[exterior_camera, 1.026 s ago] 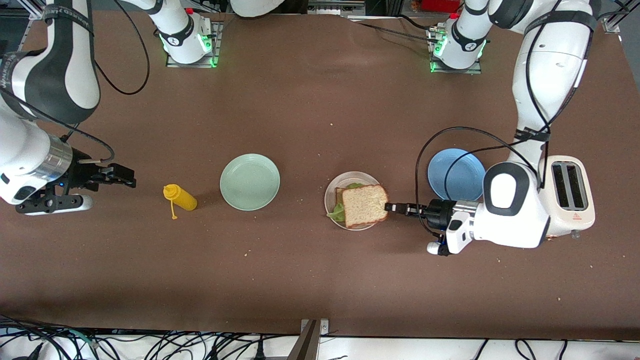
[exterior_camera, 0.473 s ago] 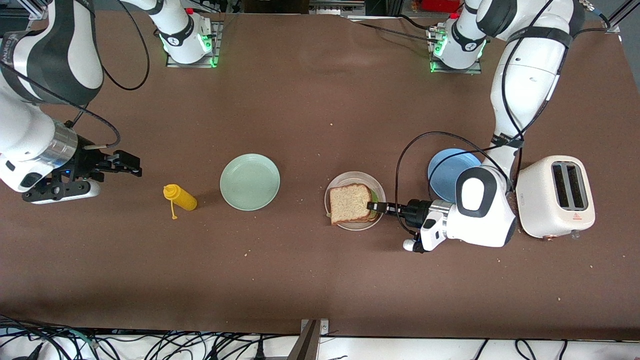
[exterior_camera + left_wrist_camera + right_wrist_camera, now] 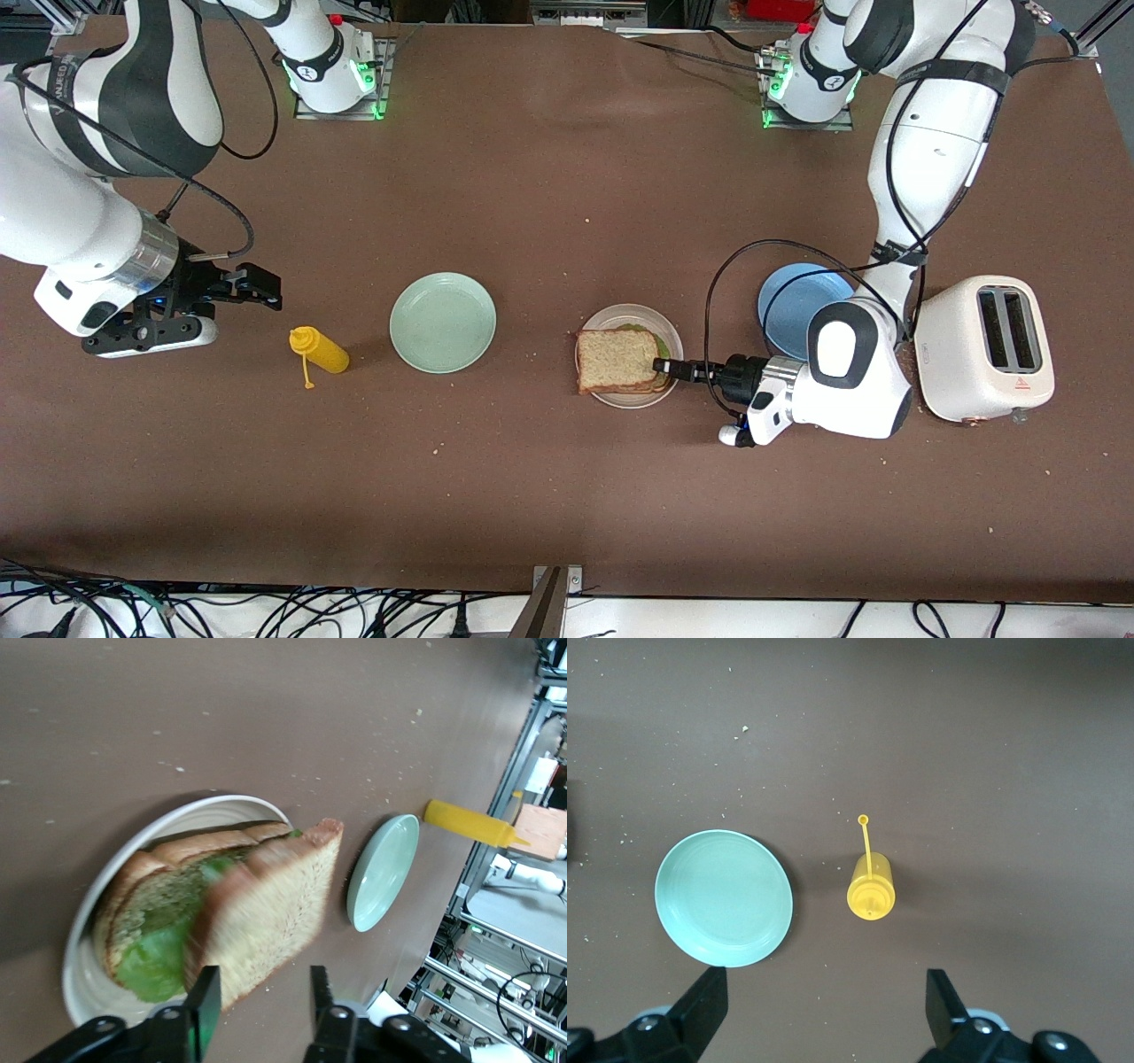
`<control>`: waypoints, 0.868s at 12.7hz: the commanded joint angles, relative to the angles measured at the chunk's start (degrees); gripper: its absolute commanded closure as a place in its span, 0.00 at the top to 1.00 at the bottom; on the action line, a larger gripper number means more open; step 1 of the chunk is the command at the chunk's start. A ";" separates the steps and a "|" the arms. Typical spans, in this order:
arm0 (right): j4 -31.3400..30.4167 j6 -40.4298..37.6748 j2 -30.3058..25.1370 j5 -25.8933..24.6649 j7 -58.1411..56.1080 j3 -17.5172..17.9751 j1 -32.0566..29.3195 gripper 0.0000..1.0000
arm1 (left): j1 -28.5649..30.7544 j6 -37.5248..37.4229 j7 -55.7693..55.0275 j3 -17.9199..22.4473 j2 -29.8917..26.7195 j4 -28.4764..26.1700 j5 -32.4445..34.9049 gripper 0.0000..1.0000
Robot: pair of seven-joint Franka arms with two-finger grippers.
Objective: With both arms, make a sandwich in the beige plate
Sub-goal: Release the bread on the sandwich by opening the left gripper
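Note:
The sandwich (image 3: 617, 360) lies on the beige plate (image 3: 671, 337). Its top slice (image 3: 279, 890) rests tilted over the green lettuce (image 3: 151, 957) and the bottom slice (image 3: 146, 890). My left gripper (image 3: 663, 366) is low at the plate's rim toward the left arm's end. It stands open in the left wrist view (image 3: 259, 1008), with one finger (image 3: 205, 1010) beside the top slice's edge and bare table between the jaws. My right gripper (image 3: 264, 292) hangs open and holds nothing, over the table beside the yellow bottle.
A yellow squeeze bottle (image 3: 321, 351) lies toward the right arm's end, with a mint-green plate (image 3: 443, 322) between it and the beige plate. A blue plate (image 3: 802, 306) and a white toaster (image 3: 983, 347) sit by the left arm. Crumbs dot the brown table.
The left gripper carried the top slice over the lettuce and bottom slice, then opened and let it go. The right arm moved closer to the yellow bottle.

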 commanded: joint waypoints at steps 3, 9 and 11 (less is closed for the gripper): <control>-1.45 0.80 -1.55 -1.01 0.43 0.07 0.18 0.99 | 2.79 -0.73 -3.92 -0.01 -2.69 -0.64 10.20 1.00; -1.27 0.80 -1.55 -0.93 0.34 0.07 0.17 0.99 | 10.34 -13.01 -7.44 0.08 -12.09 -0.11 32.94 1.00; -1.27 0.80 -1.55 -0.93 0.34 0.07 0.17 0.99 | 12.02 -18.46 -6.65 -0.10 -14.37 0.24 42.43 1.00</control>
